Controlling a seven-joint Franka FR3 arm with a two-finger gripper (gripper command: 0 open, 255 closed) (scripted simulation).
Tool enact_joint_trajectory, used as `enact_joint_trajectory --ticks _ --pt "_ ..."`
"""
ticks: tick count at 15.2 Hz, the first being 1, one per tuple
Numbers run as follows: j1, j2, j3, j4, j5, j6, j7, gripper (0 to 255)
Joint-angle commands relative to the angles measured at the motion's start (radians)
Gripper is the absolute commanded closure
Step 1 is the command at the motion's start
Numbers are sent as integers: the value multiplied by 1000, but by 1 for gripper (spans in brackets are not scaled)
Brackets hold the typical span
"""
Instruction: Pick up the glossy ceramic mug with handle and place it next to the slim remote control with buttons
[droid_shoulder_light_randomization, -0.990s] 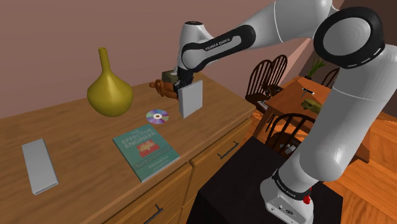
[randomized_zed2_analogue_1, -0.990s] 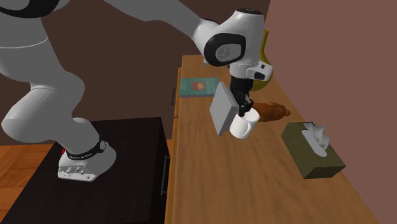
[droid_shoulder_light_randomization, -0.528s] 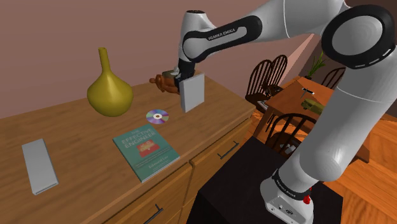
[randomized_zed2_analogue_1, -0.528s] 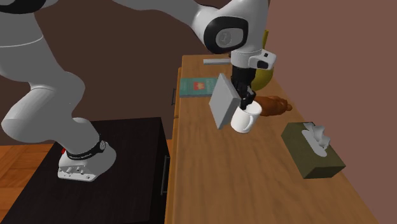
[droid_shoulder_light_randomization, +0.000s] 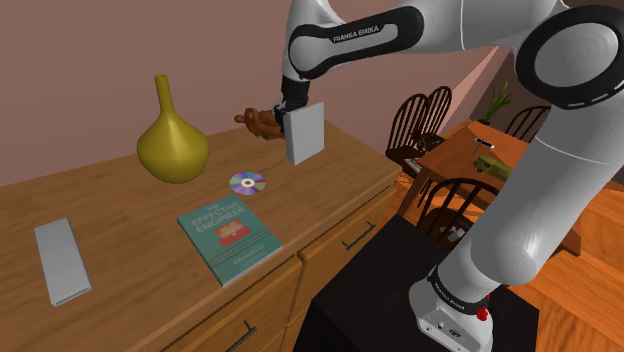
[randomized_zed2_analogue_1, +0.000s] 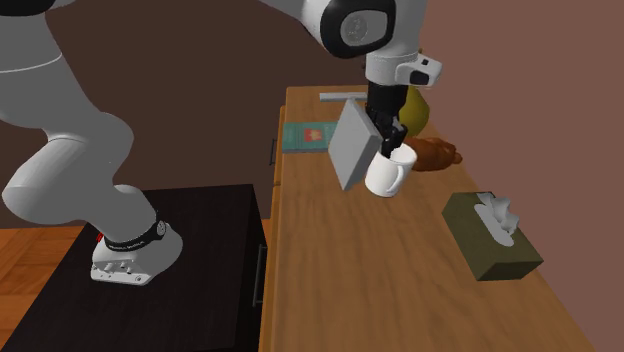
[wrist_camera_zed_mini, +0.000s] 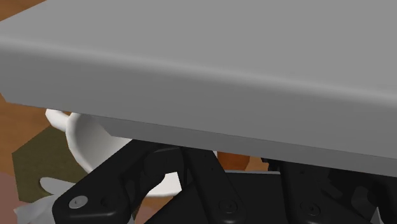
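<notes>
Evidently the tool was clenched on the rim of the white mug, which hung above the counter. Rigid, glossy, probably slippery and breakable, it looked best gripped by the rim wall.

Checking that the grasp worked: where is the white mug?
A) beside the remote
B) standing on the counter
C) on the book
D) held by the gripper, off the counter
D: the gripper clasps the white mug, which hangs above the wooden counter.
</notes>
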Motion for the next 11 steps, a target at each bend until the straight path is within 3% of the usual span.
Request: enact_joint_trajectory --ticks 1,11 --pt "0 -6 0 22 2 -26 -2 255" --pt "0 -29 1 128 9 -155 -12 255"
